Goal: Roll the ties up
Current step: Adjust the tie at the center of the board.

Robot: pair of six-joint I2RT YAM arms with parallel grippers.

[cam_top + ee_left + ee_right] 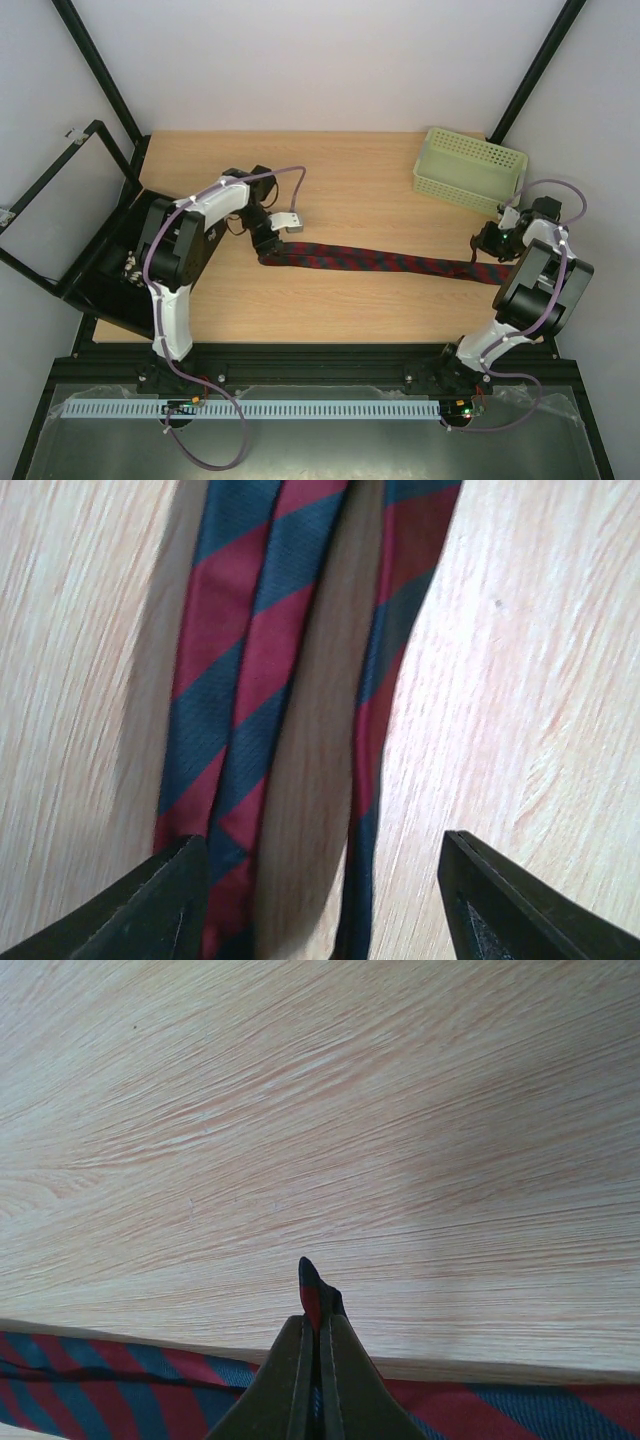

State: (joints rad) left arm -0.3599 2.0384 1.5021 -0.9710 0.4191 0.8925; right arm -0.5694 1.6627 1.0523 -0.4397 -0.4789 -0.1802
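A dark red tie (385,261) with navy diagonal stripes lies stretched across the table from left to right, doubled along its length. My left gripper (268,243) is open over its left end; in the left wrist view the two strips of the tie (240,680) run between the spread fingers (170,900). My right gripper (488,243) is shut on the tie's right end. In the right wrist view a small tip of the tie (312,1290) sticks out between the closed fingers (295,1380), held just above the table.
A pale green perforated basket (469,169) stands at the back right of the wooden table (350,180). A black box (110,270) with an open frame lid sits off the left edge.
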